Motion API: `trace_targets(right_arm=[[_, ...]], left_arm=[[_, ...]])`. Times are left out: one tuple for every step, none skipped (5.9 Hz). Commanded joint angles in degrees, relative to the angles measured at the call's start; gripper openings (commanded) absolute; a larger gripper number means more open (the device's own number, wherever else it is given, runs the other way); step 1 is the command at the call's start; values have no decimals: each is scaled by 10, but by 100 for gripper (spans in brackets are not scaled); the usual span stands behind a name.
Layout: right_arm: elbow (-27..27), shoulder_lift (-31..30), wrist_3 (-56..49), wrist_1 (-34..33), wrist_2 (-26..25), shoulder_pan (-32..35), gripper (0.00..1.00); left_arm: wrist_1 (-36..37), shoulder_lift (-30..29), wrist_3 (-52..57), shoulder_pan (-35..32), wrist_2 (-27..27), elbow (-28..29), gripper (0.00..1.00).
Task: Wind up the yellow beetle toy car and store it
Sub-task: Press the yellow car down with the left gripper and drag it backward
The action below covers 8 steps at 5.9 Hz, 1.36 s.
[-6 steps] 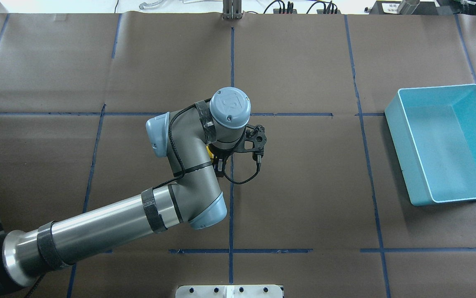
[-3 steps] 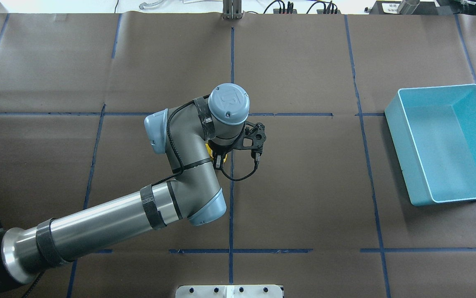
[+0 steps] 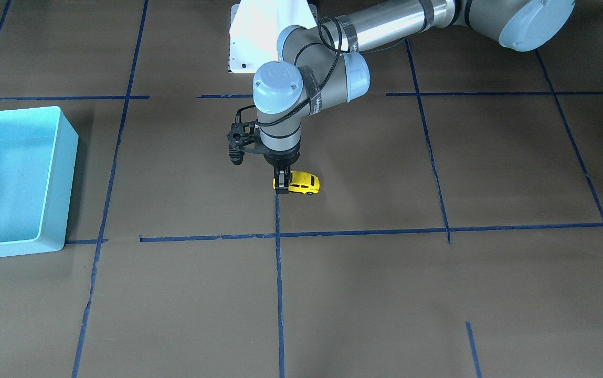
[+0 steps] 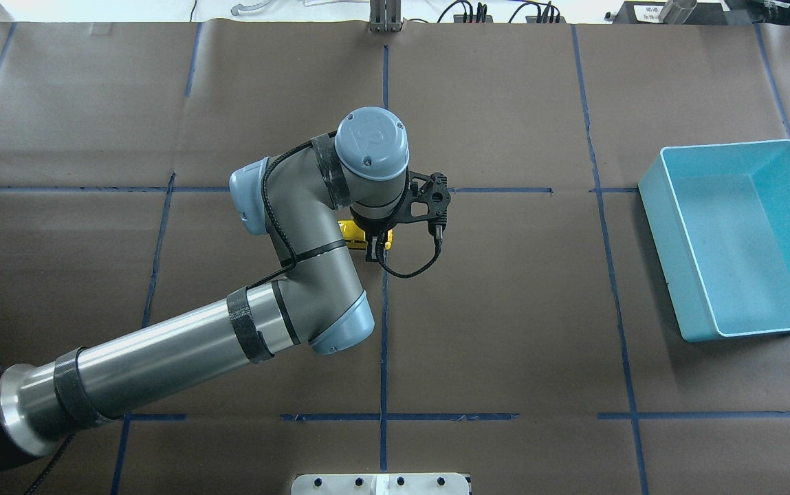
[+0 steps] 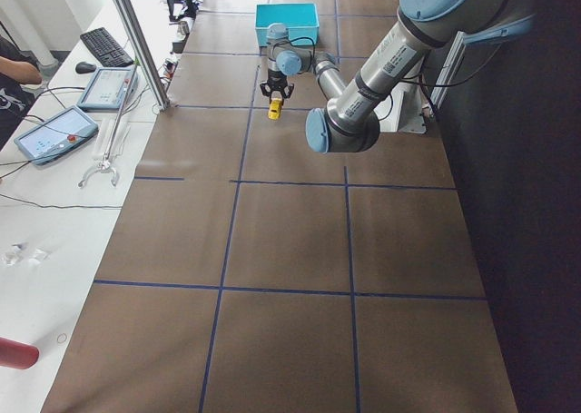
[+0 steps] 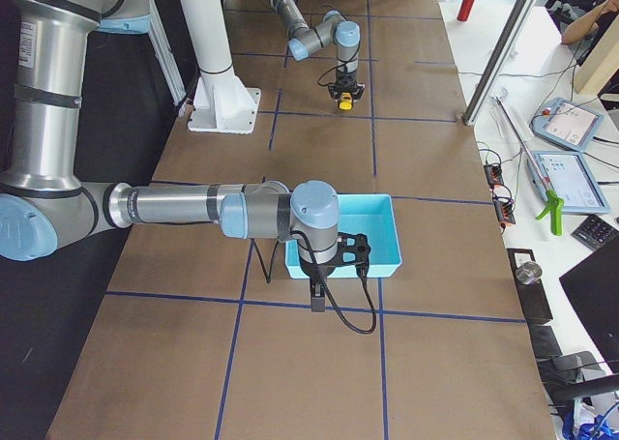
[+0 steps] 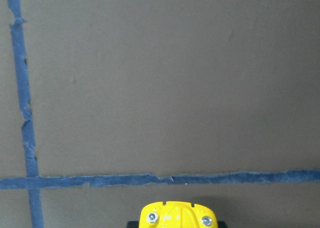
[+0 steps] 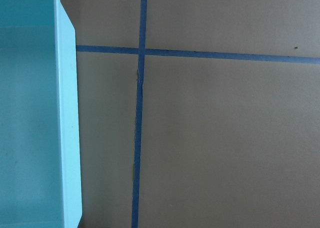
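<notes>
From the front, the left tool [image 3: 281, 185] is clamped on one end of the yellow beetle toy car [image 3: 305, 182] near the middle of the bench [image 3: 437, 289]. Overhead, the left arm [image 4: 305, 234] hides most of the car. From the right end, the right tool [image 6: 316, 303] hangs beside the blue bin [image 6: 387, 268], apart or together I cannot tell.

The table [image 4: 505, 309] is covered in brown paper, marked into big squares with blue tape lines [image 4: 383, 371]. A white desk [image 5: 54, 240] runs alongside it with a keyboard [image 5: 100, 44], a mouse [image 5: 84, 67] and a couple of tablets [image 5: 50, 133]. Lighting's bright and even.
</notes>
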Motion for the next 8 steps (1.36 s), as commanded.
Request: trace_targets(right_arm=[[0, 0, 0, 1, 0, 0, 100], [0, -1, 0, 0, 0, 0, 100], [0, -1, 0, 0, 0, 0, 100], [-1, -2, 0, 0, 0, 0, 100], [-1, -1, 0, 0, 0, 0, 100], [-1, -1, 0, 0, 0, 0, 100], [-1, -1, 0, 1, 0, 0, 100], [-1, -1, 0, 0, -1, 0, 100]], left_arm=[[-68, -1, -50, -3, -21, 2, 0], [-88, 0, -52, -3, -27, 6, 0], [-110, 1, -52, -3, -37, 23, 0], [-117, 2, -56, -3, -37, 32, 0], [-117, 3, -66, -4, -37, 35, 0], [-117, 3, -78, -3, -38, 38, 0], [-117, 4, -78, -3, -38, 39, 0], [-118, 4, -78, 1, -40, 43, 0]])
